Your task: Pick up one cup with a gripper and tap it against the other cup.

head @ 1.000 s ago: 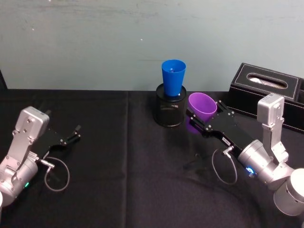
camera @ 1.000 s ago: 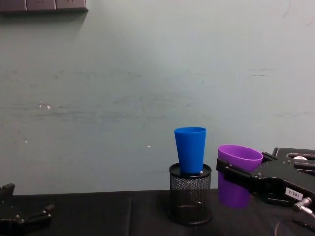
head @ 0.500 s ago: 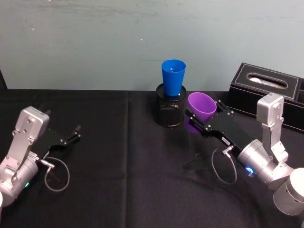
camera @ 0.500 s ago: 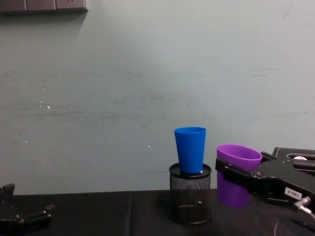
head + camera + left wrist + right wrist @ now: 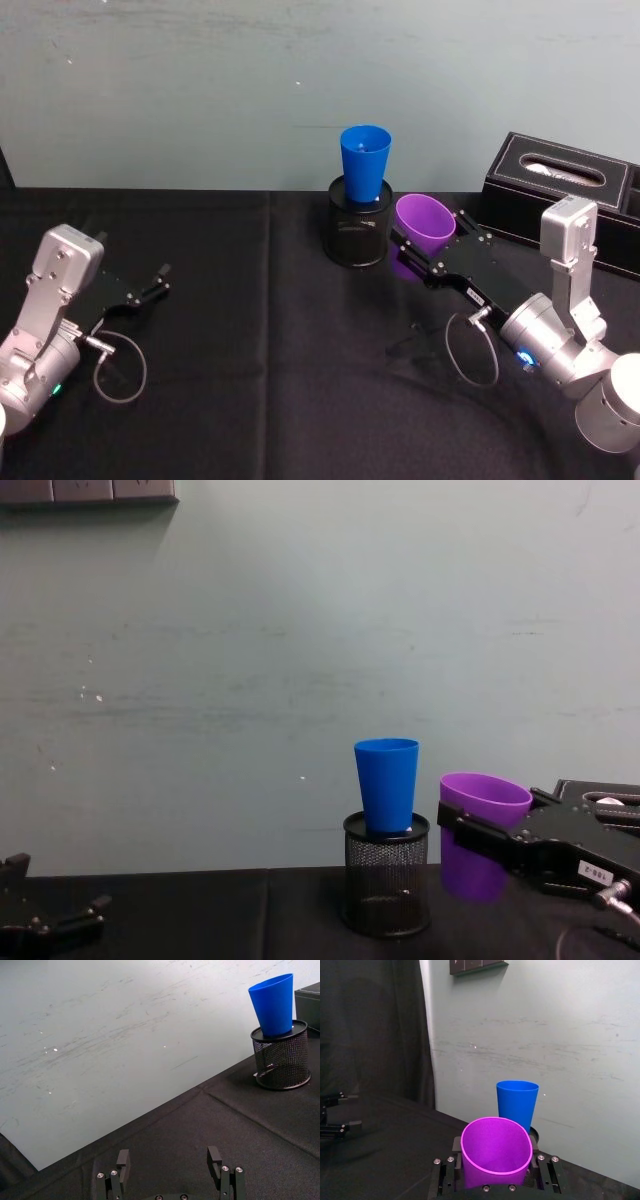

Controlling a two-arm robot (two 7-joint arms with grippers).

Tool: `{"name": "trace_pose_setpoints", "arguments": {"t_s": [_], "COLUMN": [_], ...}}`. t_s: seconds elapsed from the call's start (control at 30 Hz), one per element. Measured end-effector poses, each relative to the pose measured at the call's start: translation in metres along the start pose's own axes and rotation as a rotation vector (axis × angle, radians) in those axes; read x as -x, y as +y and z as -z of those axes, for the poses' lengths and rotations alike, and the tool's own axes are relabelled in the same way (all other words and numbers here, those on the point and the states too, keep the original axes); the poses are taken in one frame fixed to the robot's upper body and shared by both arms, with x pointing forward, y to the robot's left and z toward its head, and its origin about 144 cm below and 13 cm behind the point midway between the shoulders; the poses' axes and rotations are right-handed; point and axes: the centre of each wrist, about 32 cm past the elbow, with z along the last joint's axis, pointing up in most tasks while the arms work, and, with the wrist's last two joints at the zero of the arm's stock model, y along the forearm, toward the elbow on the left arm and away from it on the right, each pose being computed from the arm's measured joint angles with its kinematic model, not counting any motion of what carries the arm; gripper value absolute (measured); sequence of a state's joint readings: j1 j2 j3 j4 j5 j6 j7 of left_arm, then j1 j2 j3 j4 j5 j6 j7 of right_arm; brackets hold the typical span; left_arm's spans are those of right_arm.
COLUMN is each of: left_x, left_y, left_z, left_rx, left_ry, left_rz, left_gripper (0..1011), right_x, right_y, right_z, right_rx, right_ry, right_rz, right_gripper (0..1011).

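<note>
My right gripper (image 5: 425, 251) is shut on the purple cup (image 5: 424, 226), holding it upright just off the black table. In the right wrist view the purple cup (image 5: 495, 1155) sits between the jaws, rim toward the camera. The blue cup (image 5: 364, 163) stands upright on an upturned black mesh pen holder (image 5: 358, 230) a little to the left of the purple cup (image 5: 482, 835), with a small gap between the blue cup (image 5: 387, 784) and it. My left gripper (image 5: 155, 280) rests open at the table's left, nothing between its fingers (image 5: 124, 1160).
A black tissue box (image 5: 560, 185) stands at the back right, behind my right arm. The table carries a black cloth (image 5: 250, 330). A pale green wall (image 5: 300, 660) rises directly behind the cups.
The right gripper has kept the purple cup in the same place. The left arm has not moved.
</note>
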State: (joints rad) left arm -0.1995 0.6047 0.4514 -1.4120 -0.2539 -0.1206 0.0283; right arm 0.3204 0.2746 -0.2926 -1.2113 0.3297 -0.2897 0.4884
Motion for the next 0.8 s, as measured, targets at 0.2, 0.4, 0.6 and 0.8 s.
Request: {"name": "trace_pose_setpoints", "arguments": {"t_s": [0.2, 0.4, 0.6, 0.8], "left_x": [0.0, 0.0, 0.0, 0.0], "left_y": [0.0, 0.0, 0.0, 0.0], "left_z": [0.0, 0.0, 0.0, 0.0], "left_rx": [0.0, 0.0, 0.0, 0.0], "left_ry": [0.0, 0.0, 0.0, 0.0], "left_rz": [0.0, 0.0, 0.0, 0.0], "left_gripper": [1011, 1012, 1011, 1011], "right_x": [-0.0001, -0.0011, -0.0003, 0.0011], "right_y": [0.0005, 0.0012, -0.0005, -0.003], "right_z": [-0.0004, -0.0012, -0.0005, 0.0006], "right_rx": [0.001, 0.015, 0.025, 0.038], "right_ry": [-0.001, -0.008, -0.003, 0.01], "right_rz": [-0.005, -0.038, -0.042, -0.038], "right_gripper": [734, 735, 734, 735]}}
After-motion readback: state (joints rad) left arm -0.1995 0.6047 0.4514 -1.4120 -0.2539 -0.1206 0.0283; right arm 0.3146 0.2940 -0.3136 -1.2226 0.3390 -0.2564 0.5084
